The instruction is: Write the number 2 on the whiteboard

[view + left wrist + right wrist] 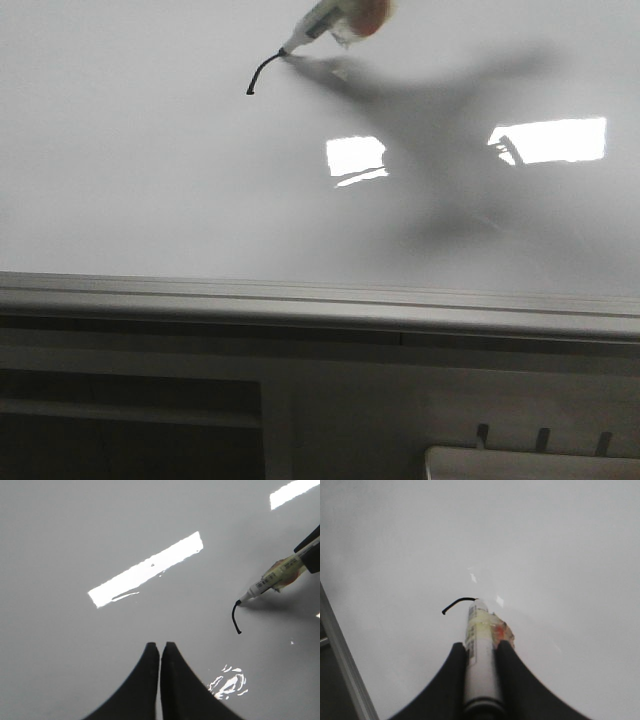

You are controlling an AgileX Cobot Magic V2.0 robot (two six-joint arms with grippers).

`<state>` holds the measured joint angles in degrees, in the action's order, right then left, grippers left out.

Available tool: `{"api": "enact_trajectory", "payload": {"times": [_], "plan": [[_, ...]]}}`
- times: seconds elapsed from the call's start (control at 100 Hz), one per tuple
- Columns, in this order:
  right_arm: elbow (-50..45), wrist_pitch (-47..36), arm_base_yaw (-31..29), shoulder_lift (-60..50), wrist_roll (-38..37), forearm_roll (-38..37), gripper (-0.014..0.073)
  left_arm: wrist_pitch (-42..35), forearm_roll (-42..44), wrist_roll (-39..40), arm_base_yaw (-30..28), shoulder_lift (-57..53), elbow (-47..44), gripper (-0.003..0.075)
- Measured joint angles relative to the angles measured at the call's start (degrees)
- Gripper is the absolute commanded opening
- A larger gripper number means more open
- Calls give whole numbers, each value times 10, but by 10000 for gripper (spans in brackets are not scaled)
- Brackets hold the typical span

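The whiteboard (150,200) fills the front view, pale grey and glossy. A short curved black stroke (260,73), the hooked start of the number 2, is drawn near the top; it also shows in the left wrist view (235,617) and the right wrist view (457,602). My right gripper (481,647) is shut on a white marker (480,650), whose tip touches the board at the stroke's end (284,51). The marker also shows in the left wrist view (272,577). My left gripper (160,647) is shut and empty above bare board, to the left of the stroke.
A grey metal rail (320,300) runs along the whiteboard's lower edge and also shows in the right wrist view (342,655). Bright light reflections (550,138) lie on the board. A dark shelf (130,420) and a white tray edge (530,462) sit below.
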<state>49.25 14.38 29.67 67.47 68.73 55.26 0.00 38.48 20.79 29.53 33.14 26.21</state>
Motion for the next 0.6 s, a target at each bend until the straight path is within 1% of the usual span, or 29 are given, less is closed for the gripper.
{"api": "enact_trajectory", "payload": {"times": [0.15, 0.28, 0.41, 0.6], "plan": [[-31, 22, -25, -23, -15, 4, -56, 0, 0, 0, 0, 0, 0, -20], [-53, 63, -28, -29, -25, 5, -56, 0, 0, 0, 0, 0, 0, -20], [-63, 78, -6, -18, -30, 5, -56, 0, 0, 0, 0, 0, 0, -20], [-47, 62, 52, 40, -33, 6, -56, 0, 0, 0, 0, 0, 0, -20]]}}
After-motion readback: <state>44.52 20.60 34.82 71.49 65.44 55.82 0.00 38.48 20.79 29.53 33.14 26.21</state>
